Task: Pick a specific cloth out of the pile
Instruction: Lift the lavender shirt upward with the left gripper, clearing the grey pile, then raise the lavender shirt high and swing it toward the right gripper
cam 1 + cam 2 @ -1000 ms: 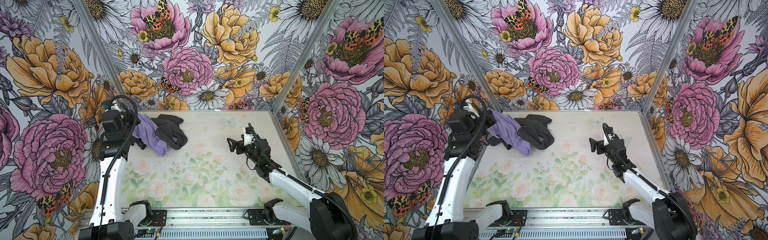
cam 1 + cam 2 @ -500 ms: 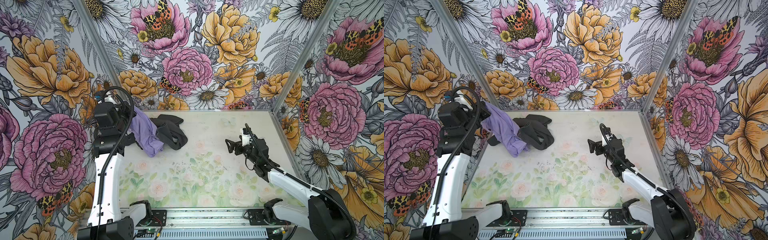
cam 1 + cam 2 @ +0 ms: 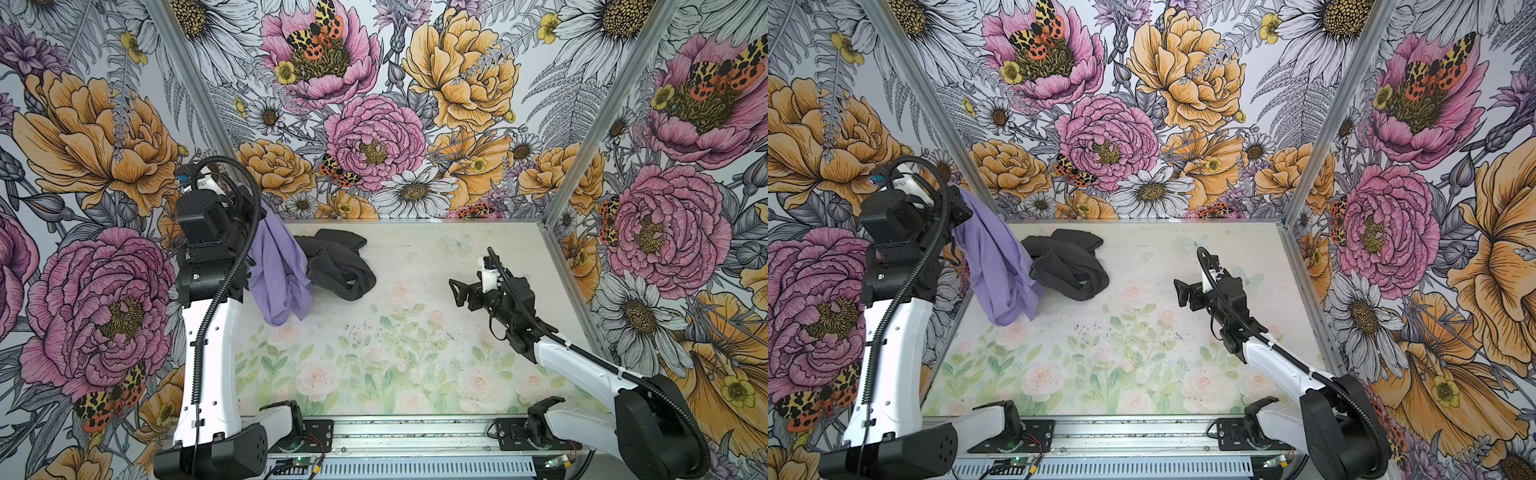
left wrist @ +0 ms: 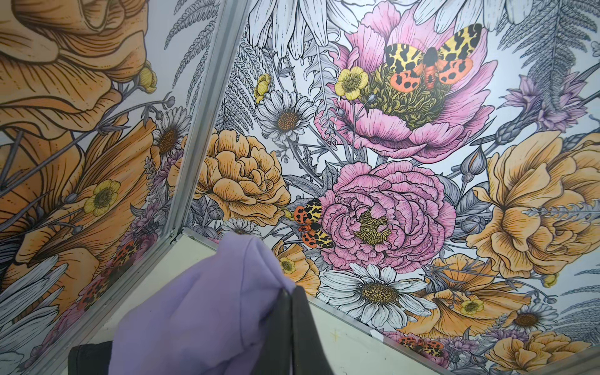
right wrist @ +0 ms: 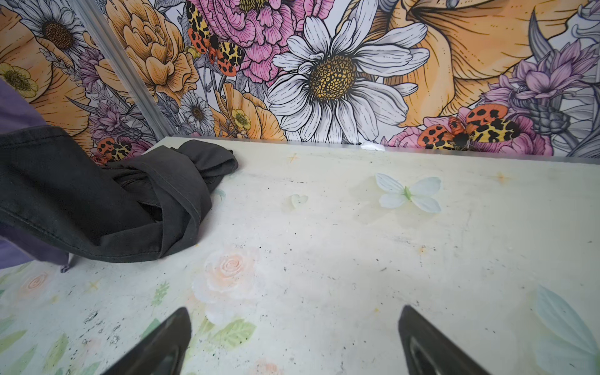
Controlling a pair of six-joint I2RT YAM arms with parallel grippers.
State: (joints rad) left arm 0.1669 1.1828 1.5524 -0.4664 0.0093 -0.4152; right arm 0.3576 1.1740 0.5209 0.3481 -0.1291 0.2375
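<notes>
The cloth [image 3: 278,266] [image 3: 994,266], a lavender garment, hangs in a long drape at the back left of the table in both top views. My left gripper [image 3: 257,208] [image 3: 961,208] is raised near the left wall and shut on its upper edge. In the left wrist view the two dark fingers [image 4: 282,324] are pressed together on a fold of the cloth [image 4: 201,311]. Its lower end reaches down beside the black garments [image 3: 338,262] [image 3: 1067,266]. My right gripper [image 3: 455,291] [image 3: 1179,293] [image 5: 293,313] hovers open over the right half of the table with nothing between its fingers.
The black garments [image 5: 97,194] lie crumpled at the back left, and a purple sliver of the cloth [image 5: 13,107] shows behind them. Flower-printed walls close in the table [image 3: 415,353] on the left, back and right. A metal rail [image 3: 415,436] runs along the front edge.
My left gripper has risen and pulled back towards the left wall, drawing the lavender cloth up off the black garments so that it hangs longer. The right gripper has stayed about where it was.
</notes>
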